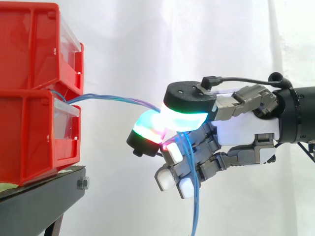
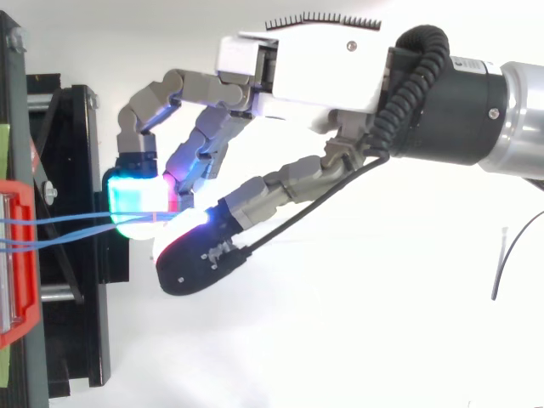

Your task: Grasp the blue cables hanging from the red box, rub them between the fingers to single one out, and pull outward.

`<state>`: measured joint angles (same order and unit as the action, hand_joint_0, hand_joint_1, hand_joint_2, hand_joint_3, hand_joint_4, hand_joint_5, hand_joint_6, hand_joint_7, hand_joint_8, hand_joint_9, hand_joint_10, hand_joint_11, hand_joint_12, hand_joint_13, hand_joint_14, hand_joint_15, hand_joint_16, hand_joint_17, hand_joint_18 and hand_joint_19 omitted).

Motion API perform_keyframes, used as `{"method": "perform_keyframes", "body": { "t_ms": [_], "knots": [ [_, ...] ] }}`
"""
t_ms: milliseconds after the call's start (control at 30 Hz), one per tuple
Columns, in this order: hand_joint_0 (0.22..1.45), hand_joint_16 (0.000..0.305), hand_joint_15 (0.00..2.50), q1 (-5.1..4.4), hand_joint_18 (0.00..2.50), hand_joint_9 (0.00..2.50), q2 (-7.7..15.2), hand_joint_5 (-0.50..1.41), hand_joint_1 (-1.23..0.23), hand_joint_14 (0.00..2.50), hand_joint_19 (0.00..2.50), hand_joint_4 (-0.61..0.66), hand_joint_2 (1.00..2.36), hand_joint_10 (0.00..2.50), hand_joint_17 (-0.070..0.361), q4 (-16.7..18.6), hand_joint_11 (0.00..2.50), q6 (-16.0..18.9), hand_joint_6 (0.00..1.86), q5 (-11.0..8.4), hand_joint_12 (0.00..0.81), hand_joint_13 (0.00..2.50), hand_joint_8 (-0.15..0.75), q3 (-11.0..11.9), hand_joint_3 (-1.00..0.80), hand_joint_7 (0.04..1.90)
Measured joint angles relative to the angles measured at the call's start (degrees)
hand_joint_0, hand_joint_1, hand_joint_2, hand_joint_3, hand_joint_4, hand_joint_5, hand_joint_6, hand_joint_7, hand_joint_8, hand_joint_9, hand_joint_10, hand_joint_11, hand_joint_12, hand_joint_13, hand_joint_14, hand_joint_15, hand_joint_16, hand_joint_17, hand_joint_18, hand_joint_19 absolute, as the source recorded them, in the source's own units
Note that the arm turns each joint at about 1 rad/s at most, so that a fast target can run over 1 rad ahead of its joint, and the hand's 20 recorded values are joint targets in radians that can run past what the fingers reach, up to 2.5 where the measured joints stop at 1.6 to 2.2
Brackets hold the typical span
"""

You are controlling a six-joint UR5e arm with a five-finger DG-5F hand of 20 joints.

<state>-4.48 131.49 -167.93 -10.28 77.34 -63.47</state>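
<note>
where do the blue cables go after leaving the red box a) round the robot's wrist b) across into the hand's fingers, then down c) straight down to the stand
b: the blue cables run across from the red box to the hand, are pinched between its fingers, and hang down below it.

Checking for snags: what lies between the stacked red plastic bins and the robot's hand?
Only the thin blue cables, running from the stacked red plastic bins to the hand pinching them; the side view shows nothing else there.
</note>
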Motion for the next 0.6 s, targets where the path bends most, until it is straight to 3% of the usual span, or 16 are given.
{"method": "perform_keyframes", "body": {
  "t_ms": [233,433,600],
  "knots": [
    [0.63,0.056,0.53,-0.02,0.80,0.94,0.01,-0.20,-0.87,0.02,0.60,0.17,1.00,0.02,0.127,-0.19,0.81,0.00,0.85,0.00,0.376,0.85,0.301,0.02,-0.50,1.00],
    [0.56,0.058,0.55,0.00,0.81,1.06,0.02,-0.17,-0.65,0.02,0.64,0.17,1.00,0.02,0.129,-0.26,0.82,0.00,0.84,-0.03,0.399,0.89,0.338,0.21,-0.50,1.06],
    [0.59,0.057,0.55,0.00,0.82,1.06,0.01,-0.16,-0.67,0.02,0.65,0.16,1.00,0.02,0.128,-0.32,0.81,0.00,0.83,-0.01,0.401,0.89,0.337,0.26,-0.44,1.09]
  ]
}}
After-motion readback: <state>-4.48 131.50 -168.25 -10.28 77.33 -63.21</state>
